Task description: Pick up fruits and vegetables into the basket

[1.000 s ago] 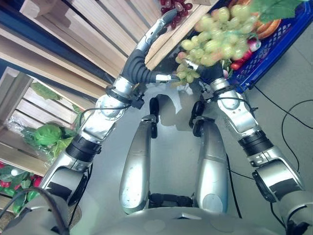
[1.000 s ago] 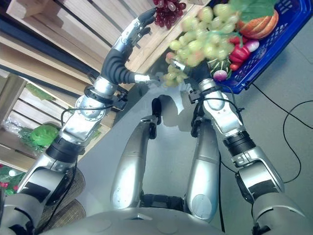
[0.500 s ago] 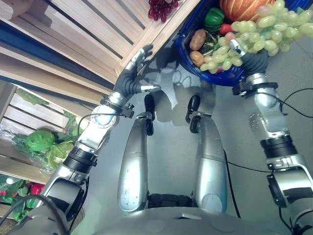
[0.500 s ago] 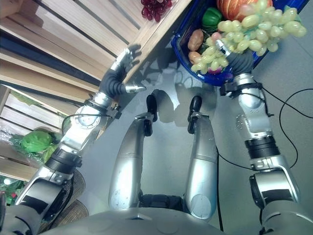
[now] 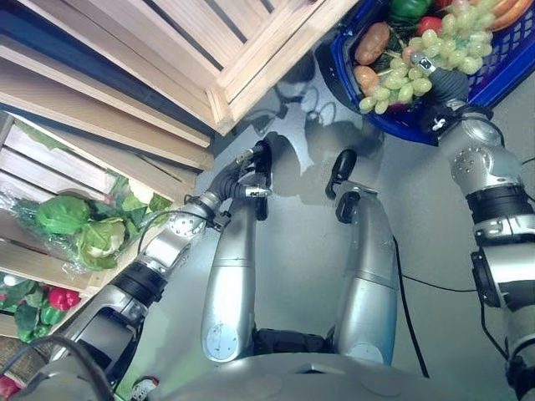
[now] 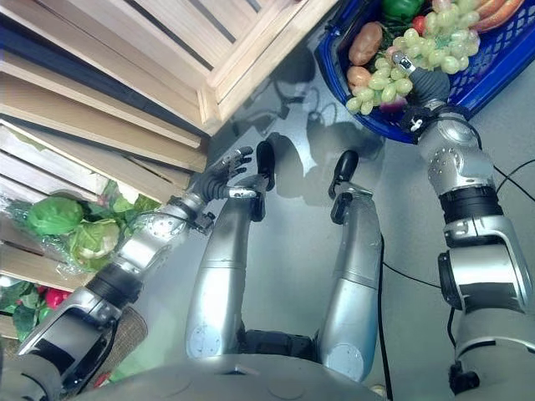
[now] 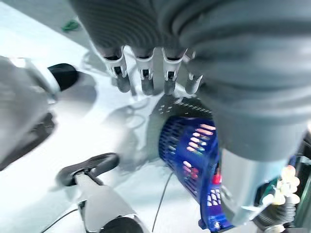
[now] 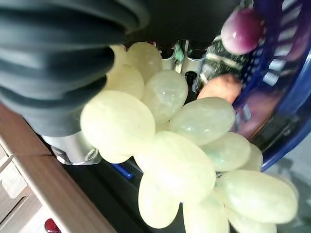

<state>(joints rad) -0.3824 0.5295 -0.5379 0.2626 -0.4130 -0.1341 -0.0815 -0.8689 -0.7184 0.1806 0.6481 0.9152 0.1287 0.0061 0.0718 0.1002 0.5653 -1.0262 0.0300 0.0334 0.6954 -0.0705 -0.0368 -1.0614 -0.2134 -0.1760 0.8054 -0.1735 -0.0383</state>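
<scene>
One bunch of green grapes (image 5: 422,63) sits clamped in your right hand (image 5: 443,83) over the blue basket (image 5: 501,63) at the frame's upper right, while your left hand (image 6: 224,177) hangs near centre, fingers relaxed and empty.

The right robot hand (image 5: 441,83) has carried the bunch of pale green grapes (image 5: 418,63) over the blue plastic basket (image 5: 393,125); the left robot hand (image 6: 221,177) has dropped from the wooden crates (image 5: 251,50)
</scene>
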